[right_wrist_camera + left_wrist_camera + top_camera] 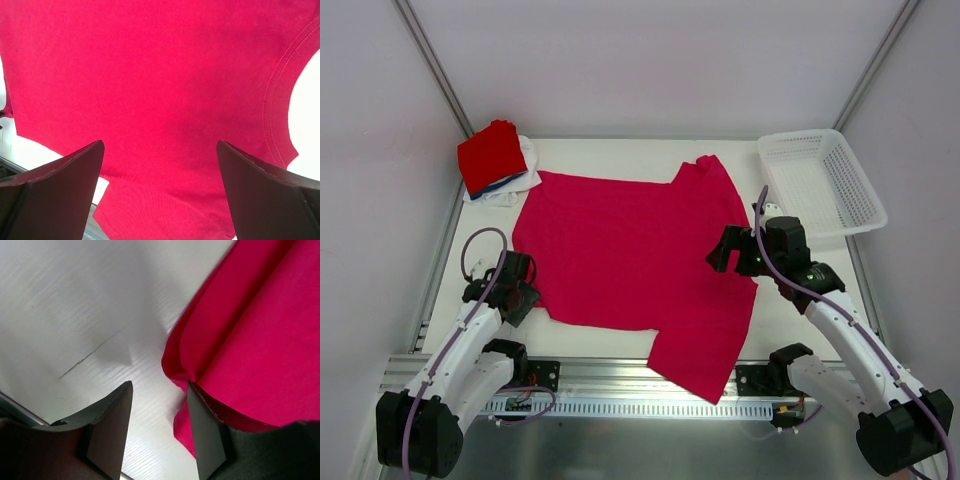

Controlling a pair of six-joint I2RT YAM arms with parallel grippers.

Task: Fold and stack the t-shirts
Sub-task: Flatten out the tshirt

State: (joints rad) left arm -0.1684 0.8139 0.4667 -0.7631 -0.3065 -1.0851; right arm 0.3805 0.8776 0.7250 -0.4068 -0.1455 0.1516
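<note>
A crimson-pink t-shirt (630, 250) lies spread flat on the white table (600, 160), one sleeve reaching over the near edge. At the back left sits a stack of folded t-shirts (492, 155), bright red on top with blue and white edges under it. My left gripper (525, 292) is low at the spread shirt's near left corner. In the left wrist view this gripper (160, 385) is partly open, its right finger against the shirt's rolled edge (250, 340), with mostly bare table between the jaws. My right gripper (720, 250) (160, 142) hangs wide open above the shirt's right side (150, 75), holding nothing.
A white plastic mesh basket (820, 180) stands at the back right corner. Metal frame rails (430, 60) run along the sides, and a slotted rail (620, 385) lies at the near edge between the arm bases.
</note>
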